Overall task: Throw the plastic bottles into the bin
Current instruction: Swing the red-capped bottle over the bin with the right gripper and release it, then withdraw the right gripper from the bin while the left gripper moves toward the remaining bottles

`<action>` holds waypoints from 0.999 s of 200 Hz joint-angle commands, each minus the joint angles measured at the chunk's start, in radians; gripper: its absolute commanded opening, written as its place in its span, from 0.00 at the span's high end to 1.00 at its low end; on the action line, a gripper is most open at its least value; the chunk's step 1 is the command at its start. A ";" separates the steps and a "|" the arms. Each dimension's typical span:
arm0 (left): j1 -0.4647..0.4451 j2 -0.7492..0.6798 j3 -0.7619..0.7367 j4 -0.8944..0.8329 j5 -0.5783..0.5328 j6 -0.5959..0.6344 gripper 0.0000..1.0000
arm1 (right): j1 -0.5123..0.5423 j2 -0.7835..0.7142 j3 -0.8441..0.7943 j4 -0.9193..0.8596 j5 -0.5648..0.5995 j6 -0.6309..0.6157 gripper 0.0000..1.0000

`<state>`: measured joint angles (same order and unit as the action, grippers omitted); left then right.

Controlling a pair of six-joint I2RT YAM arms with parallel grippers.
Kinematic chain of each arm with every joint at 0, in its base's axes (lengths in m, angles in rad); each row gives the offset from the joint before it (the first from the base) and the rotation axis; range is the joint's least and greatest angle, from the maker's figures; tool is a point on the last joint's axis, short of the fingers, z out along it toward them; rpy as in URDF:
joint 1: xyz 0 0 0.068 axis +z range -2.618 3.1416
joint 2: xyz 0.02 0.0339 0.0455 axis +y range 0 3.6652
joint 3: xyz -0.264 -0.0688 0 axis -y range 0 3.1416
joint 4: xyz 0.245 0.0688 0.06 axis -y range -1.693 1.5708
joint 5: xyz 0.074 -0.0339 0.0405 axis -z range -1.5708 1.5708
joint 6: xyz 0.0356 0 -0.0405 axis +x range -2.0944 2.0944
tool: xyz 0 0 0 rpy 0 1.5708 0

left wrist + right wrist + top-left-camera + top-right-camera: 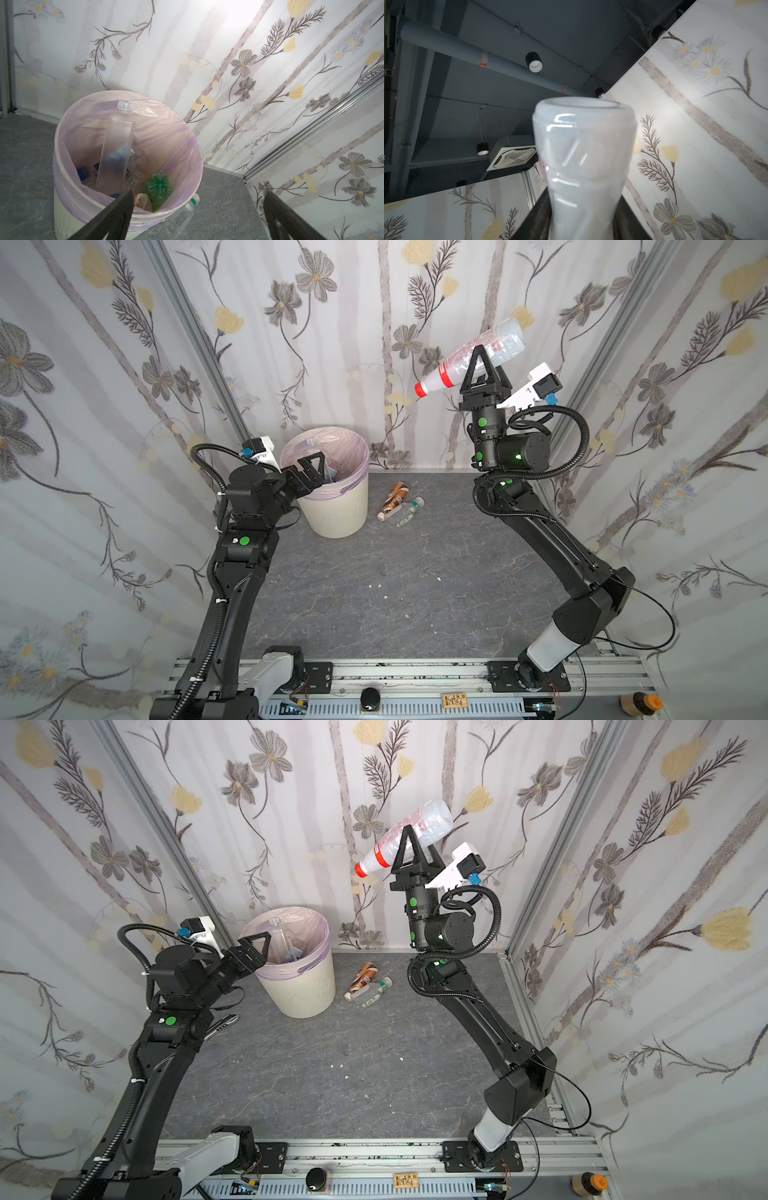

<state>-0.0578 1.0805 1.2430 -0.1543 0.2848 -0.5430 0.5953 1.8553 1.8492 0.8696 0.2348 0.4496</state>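
Observation:
My right gripper [488, 360] [417, 840] [583, 218] is raised high near the back wall, shut on a clear plastic bottle [453, 364] [386, 844] [583, 145] with a red cap and red label, cap tilted down to the left. The cream bin [332, 526] [303, 1002] [62, 207] with a lilac bag stands back left. It holds a tall clear bottle [116, 149], a green bottle [159, 187] and others. My left gripper [311, 466] [259, 944] [198, 194] hangs open and empty over the bin's near rim.
On the grey floor right of the bin lie a brown coffee bottle [395, 499] [362, 979] and a clear green-capped bottle [409, 512] [376, 992] [180, 218]. Flowered walls close in on three sides. A rail with a black knob [370, 697] runs along the front.

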 commanded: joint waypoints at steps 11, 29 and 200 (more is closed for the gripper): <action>0.007 -0.004 -0.005 0.010 0.007 -0.014 0.00 | 0.032 0.177 0.193 -0.119 -0.007 0.019 0.57; 0.007 -0.004 -0.015 0.009 0.002 -0.012 0.00 | 0.057 0.357 0.373 -0.255 -0.066 0.079 0.53; -0.004 -0.033 -0.060 0.012 -0.012 -0.006 0.00 | 0.107 0.370 0.409 -0.601 -0.098 0.040 0.00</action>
<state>-0.0509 1.0527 1.1831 -0.1574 0.2813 -0.5484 0.7128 2.2879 2.3302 0.3061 0.1200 0.5030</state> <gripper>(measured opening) 0.997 0.995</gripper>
